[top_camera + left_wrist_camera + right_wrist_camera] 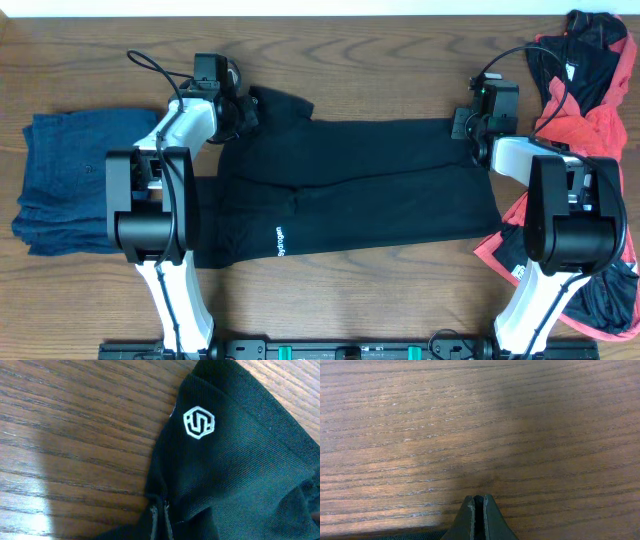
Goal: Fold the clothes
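Long black pants lie flat across the table's middle, with white print near their front edge. My left gripper is at their far-left corner. In the left wrist view it is shut on a pinched fold of the black fabric, just below a white hexagon logo. My right gripper sits at the pants' far-right corner. Its fingers are shut with a dark sliver between the pads, and black cloth reaches their base.
A folded dark blue garment lies at the left, partly under the left arm. A heap of coral-red and black pieces fills the right edge, beside and under the right arm. Bare wooden table runs along the back.
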